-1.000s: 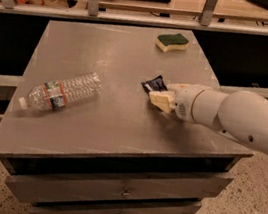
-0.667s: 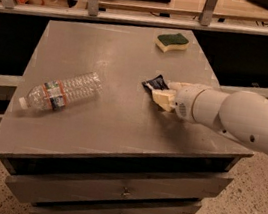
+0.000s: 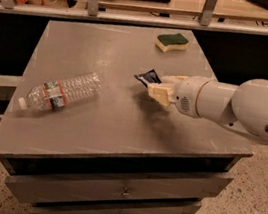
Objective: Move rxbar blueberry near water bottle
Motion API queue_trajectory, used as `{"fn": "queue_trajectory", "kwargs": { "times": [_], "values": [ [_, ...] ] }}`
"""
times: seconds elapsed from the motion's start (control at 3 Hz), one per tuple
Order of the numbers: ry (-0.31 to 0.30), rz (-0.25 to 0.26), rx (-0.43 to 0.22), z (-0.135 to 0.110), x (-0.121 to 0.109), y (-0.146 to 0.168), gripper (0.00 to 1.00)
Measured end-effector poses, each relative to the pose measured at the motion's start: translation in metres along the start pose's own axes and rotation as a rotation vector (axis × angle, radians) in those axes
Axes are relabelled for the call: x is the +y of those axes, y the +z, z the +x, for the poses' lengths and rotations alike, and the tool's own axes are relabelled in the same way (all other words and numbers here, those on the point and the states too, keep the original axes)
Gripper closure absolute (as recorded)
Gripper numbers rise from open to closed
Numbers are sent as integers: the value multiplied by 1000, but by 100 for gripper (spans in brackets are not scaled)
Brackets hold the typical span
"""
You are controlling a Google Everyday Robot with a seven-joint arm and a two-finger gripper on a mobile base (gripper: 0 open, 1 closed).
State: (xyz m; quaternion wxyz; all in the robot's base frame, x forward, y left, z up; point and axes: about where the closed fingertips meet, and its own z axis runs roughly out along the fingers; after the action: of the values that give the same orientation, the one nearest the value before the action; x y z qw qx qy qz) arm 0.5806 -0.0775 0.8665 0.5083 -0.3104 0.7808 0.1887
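Observation:
The rxbar blueberry (image 3: 147, 76), a small dark navy wrapper, sticks out to the left from between my gripper's cream fingers (image 3: 159, 93), right of the table's centre. My gripper (image 3: 160, 85) is shut on it, reaching in from the right on a white arm. The water bottle (image 3: 63, 91) lies on its side on the left part of the grey table (image 3: 106, 125), white cap toward the front left, orange-red and green label near the cap end. A wide stretch of bare tabletop separates the bar from the bottle.
A green-and-yellow sponge (image 3: 171, 41) lies at the table's back right. The table is a cabinet with drawers (image 3: 120, 193) in front. A railing and shelf (image 3: 138, 13) run behind it.
My gripper and the bar have shifted a little left and up off the table. The bottle and sponge have not moved.

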Motion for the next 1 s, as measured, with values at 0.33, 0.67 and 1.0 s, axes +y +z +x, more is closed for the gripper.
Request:
{"fn": "queue_trajectory", "kwargs": {
  "times": [0.33,0.67,1.0],
  "values": [
    [-5,-107,29,-8,22,-3,100],
    [-21,-217,56,-9,47,1,100],
    [-35,-289,55,-14,66,4,100]
  ]
}}
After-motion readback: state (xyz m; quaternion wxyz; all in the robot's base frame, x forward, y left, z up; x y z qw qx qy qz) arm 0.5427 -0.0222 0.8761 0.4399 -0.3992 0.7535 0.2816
